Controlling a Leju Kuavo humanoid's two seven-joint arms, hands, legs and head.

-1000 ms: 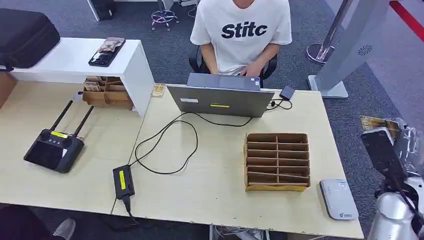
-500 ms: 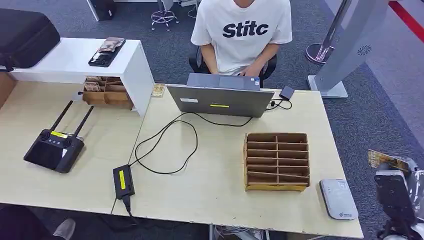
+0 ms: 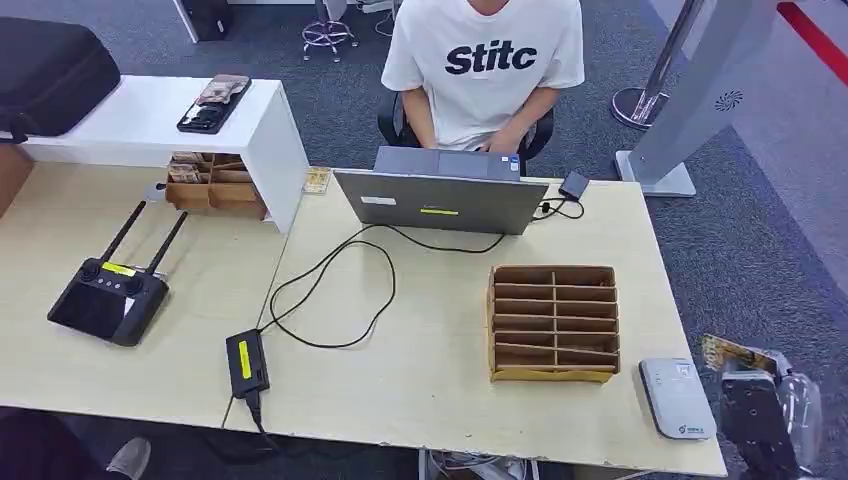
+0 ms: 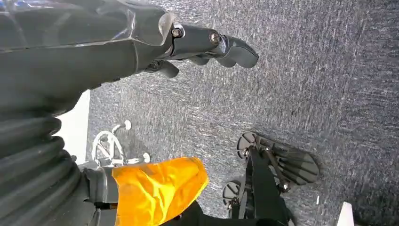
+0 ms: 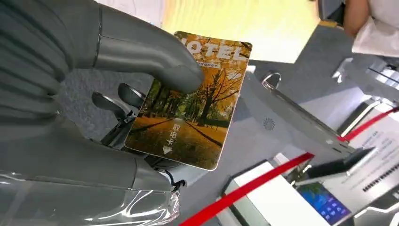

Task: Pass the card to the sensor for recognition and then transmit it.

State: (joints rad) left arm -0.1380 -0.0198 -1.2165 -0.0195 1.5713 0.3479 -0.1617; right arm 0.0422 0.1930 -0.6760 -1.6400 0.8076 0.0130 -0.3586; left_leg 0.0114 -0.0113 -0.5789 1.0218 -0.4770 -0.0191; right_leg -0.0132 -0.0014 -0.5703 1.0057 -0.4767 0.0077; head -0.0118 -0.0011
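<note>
Card (image 5: 190,101), an autumn-scene hotel key, pinched between thumb and fingers (image 5: 110,101) of right hand (image 3: 760,415), held off the counter's (image 3: 420,370) right edge beside white sensor (image 3: 677,397). Left hand (image 4: 197,44) hanging, fingers open, holding nothing.

Right hand (image 5: 117,117) sits low at the table's right edge, thumb (image 5: 155,61) pressed on the card (image 5: 190,101), pinching it against the fingers. Left hand (image 4: 207,44) hangs over carpet, fingers open, holding nothing.
</note>
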